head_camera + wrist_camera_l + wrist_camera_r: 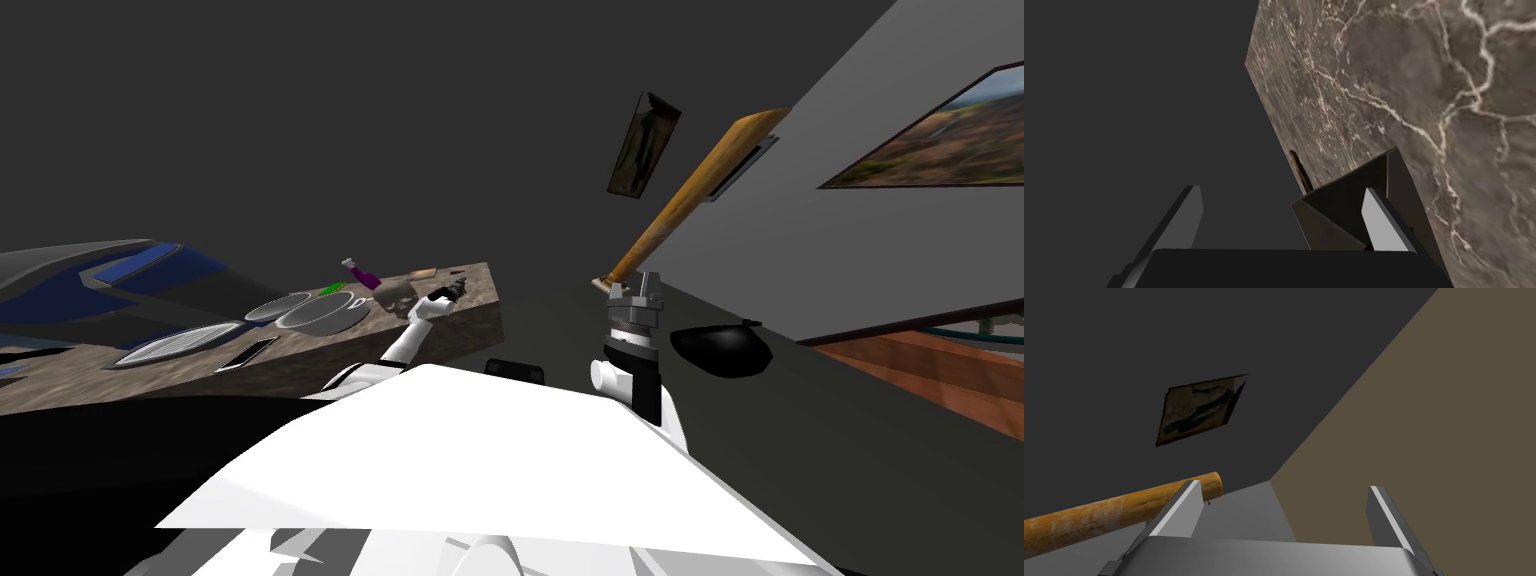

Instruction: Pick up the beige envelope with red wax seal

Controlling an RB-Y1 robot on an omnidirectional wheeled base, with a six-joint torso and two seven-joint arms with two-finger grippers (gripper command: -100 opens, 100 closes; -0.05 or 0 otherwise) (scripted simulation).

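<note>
Just past one spread finger (1381, 225) of the left gripper (1281, 189) sits a dark folded envelope (1344, 200) at the veined counter's (1399, 100) edge — farther off, the right gripper (1284, 484), also spread, hangs by a wooden bat (1099, 518).

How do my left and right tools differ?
The left tool is at the brown marbled table's end; the right tool hangs away from it. The left has one finger in front of the dark folded envelope; the right has a long wooden bat beside one finger. Both stand open, empty.
</note>
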